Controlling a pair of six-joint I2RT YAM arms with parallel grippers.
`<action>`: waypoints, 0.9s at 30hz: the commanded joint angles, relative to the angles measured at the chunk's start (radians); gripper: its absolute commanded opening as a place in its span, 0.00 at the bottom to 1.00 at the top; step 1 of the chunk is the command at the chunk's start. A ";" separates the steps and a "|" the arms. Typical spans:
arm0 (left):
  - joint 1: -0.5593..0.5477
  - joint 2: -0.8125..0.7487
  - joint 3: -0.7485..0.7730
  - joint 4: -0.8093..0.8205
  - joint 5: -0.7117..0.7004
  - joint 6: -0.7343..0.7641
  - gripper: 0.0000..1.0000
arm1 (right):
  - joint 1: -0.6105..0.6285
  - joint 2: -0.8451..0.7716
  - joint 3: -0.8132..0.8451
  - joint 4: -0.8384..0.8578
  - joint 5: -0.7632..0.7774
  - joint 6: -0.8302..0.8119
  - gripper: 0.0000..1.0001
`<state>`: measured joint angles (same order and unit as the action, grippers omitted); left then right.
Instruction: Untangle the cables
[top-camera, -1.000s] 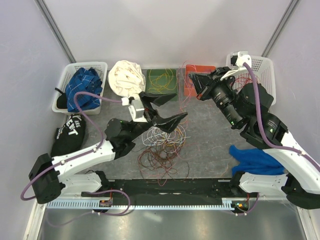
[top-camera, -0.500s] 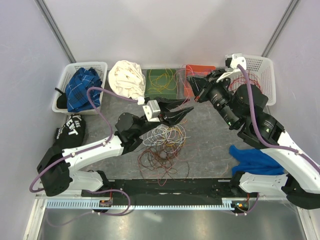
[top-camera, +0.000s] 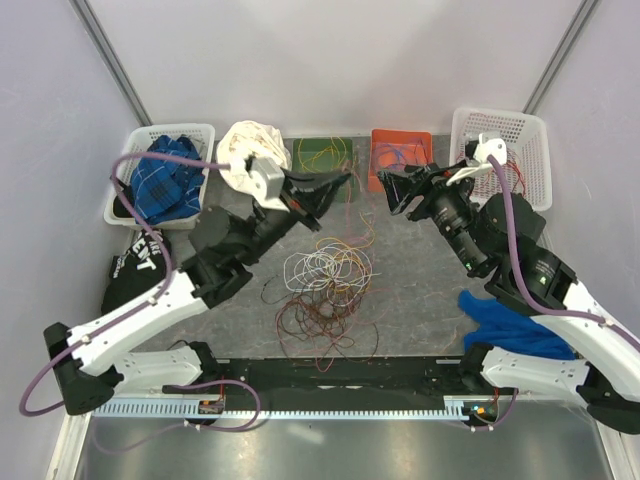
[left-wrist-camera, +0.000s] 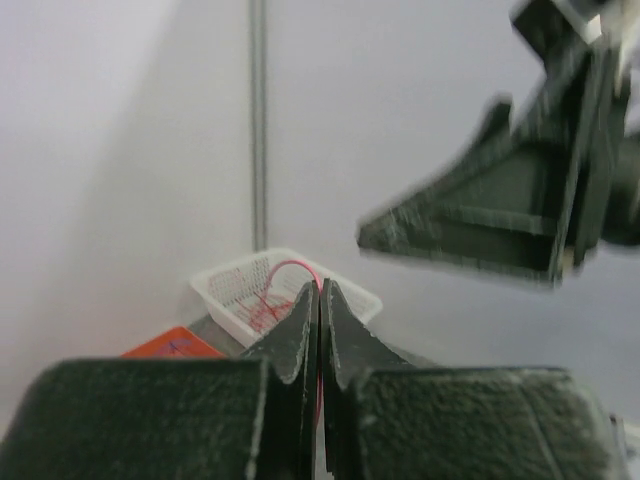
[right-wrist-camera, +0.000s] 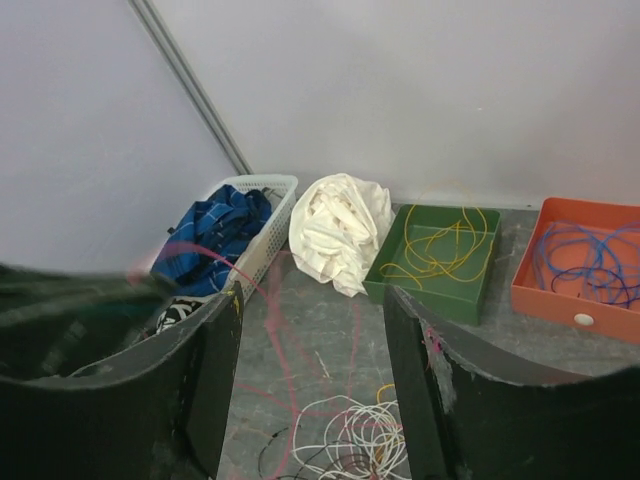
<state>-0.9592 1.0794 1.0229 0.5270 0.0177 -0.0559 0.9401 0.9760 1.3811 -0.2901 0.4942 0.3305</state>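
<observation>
A tangle of cables lies mid-table: white loops (top-camera: 325, 268) on top, red-brown ones (top-camera: 318, 322) nearer the arms. My left gripper (top-camera: 328, 186) is raised behind the pile and shut on a thin pink cable (left-wrist-camera: 298, 268), which loops out above its fingertips (left-wrist-camera: 308, 312). My right gripper (top-camera: 398, 190) faces it from the right, open, with nothing between its fingers (right-wrist-camera: 222, 340). In the right wrist view the pink cable (right-wrist-camera: 268, 340) runs blurred from the left down to the white loops (right-wrist-camera: 352, 432).
At the back stand a green tray (top-camera: 322, 158) with yellow cables, an orange tray (top-camera: 400, 155) with blue cables and a white basket (top-camera: 508, 148) with red cables. A white cloth (top-camera: 250, 150), a basket of blue cloth (top-camera: 165, 180), a black bag (top-camera: 140, 262) and a blue cloth (top-camera: 510, 315) lie around.
My left gripper has shut on the pink cable and swung up and back from the pile. My right gripper has opened and shifted slightly towards the centre.
</observation>
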 joint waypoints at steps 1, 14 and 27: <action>0.013 -0.003 0.248 -0.347 -0.130 -0.088 0.02 | -0.001 -0.065 -0.080 0.087 0.046 -0.008 0.67; 0.014 0.122 0.582 -0.593 -0.067 -0.165 0.02 | 0.000 -0.054 -0.280 0.246 -0.253 0.001 0.67; 0.014 0.137 0.582 -0.605 -0.045 -0.191 0.02 | 0.002 0.026 -0.401 0.492 -0.415 0.005 0.74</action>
<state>-0.9482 1.2087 1.5719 -0.0746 -0.0517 -0.2050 0.9405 0.9848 1.0073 0.0628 0.0940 0.3397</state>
